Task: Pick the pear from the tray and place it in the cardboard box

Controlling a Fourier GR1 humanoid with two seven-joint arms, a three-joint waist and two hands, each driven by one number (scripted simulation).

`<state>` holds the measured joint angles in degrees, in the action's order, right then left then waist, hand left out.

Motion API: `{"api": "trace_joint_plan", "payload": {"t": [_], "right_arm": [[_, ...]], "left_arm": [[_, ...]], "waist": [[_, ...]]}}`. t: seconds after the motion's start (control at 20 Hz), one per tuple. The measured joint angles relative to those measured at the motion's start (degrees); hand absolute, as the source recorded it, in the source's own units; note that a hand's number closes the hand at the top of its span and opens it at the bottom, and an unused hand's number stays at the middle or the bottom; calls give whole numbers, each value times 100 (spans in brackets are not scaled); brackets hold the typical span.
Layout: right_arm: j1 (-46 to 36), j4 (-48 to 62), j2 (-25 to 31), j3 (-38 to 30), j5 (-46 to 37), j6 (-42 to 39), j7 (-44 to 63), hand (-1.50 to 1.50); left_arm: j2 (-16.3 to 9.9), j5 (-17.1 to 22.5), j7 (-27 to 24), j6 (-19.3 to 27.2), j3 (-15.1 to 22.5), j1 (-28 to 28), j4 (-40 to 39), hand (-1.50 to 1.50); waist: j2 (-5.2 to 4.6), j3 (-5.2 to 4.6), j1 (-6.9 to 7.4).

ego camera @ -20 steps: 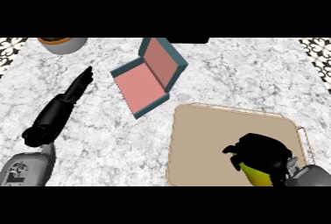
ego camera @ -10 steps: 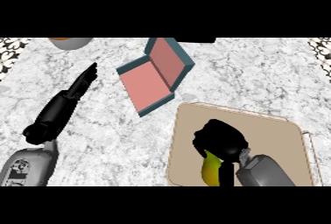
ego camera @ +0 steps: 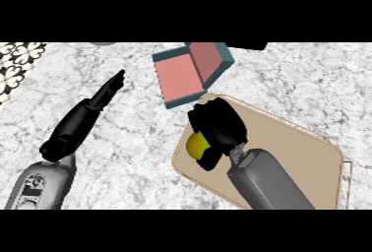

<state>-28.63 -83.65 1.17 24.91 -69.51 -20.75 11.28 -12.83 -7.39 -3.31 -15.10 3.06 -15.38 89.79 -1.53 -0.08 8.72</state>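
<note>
My right hand (ego camera: pixel 218 129) hangs over the left part of the beige tray (ego camera: pixel 305 157), its fingers curled round the yellow-green pear (ego camera: pixel 197 144), of which only a small patch shows under the hand. The box (ego camera: pixel 190 71), pink inside with teal outer walls and an open flap, lies just beyond the tray's far left corner, close to the hand's fingertips. At the left of the view my left hand (ego camera: pixel 80 120) rests over the marble counter with straight fingers pointing up and to the right, holding nothing.
A patterned dark-and-white surface (ego camera: pixel 16 64) borders the counter at the upper left. A dark object (ego camera: pixel 243 46) sits at the far edge behind the box. Bare marble counter (ego camera: pixel 138 147) lies between my two arms.
My right hand, shut on the pear, has travelled from the tray's right front toward its left far corner, closer to the box. The view has shifted; the left hand keeps its pose.
</note>
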Motion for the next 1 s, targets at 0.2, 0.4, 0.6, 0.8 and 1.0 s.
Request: {"api": "trace_joint_plan", "payload": {"t": [0.2, 0.4, 0.6, 0.8, 1.0], "right_arm": [[-829, 228, -72, 92, -28, 383, 941, 150], [-1598, 453, -100, 51, 28, 803, 1946, 150], [-2254, 659, -110, -202, 80, 1381, 3049, 150], [-2874, 1061, -113, -362, 40, 1948, 4150, 150], [-3503, 1631, -100, -487, 40, 2383, 4829, 150]], "left_arm": [[79, -15, 1, -57, 131, -122, -64, 0], [144, -20, 42, -99, 222, -249, -123, 0], [183, -37, 26, -88, 237, -349, -205, 0], [201, -86, 23, -73, 268, -407, -265, 0], [197, -114, 21, -44, 233, -495, -347, 0]], "waist": [[-14, -10, 208], [-11, -14, 324], [-19, -17, 344], [-25, -22, 339], [-37, -25, 288]]}}
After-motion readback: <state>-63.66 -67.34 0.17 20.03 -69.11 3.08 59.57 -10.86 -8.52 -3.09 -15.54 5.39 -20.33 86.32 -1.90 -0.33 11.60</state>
